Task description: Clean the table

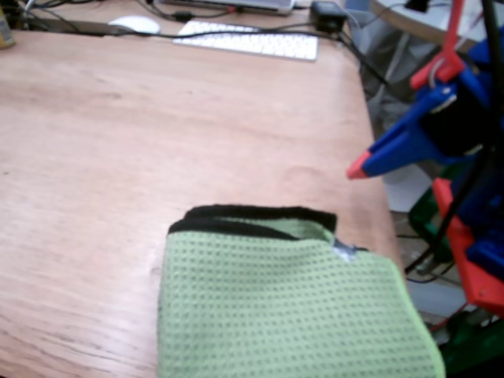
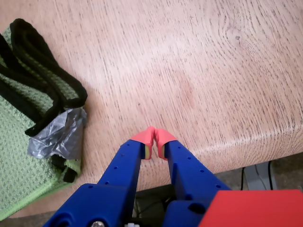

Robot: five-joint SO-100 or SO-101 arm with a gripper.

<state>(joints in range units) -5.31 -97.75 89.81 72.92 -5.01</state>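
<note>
Wood, light reddish-brown, visible grain: the tabletop (image 1: 157,134), fills most of the fixed view.
- Green waffle-weave cloth (image 1: 291,307), folded, black-trimmed edge toward the far side; lies at the near right of the tabletop, close to its right edge.
- White keyboard (image 1: 248,41) and white mouse (image 1: 134,24) at the far edge, with dark cables.
- Arm, blue and red; its gripper (image 1: 359,168) hangs over the right edge of the tabletop, above and to the far right of the cloth, apart from it.

Wrist view:
- Jaws clenched, red tips touching, nothing between them; gripper (image 2: 155,140) sits over bare wood near the rounded tabletop (image 2: 199,71) edge.
- Cloth (image 2: 23,156) lies left of the jaws, not touching; its black hem runs diagonally.
- Scrap of grey crumpled plastic film (image 2: 59,135) rests on the cloth's corner, nearest item to the tips.

Judgement: next move calls for opening the jaws and travelling left toward the cloth corner.
</note>
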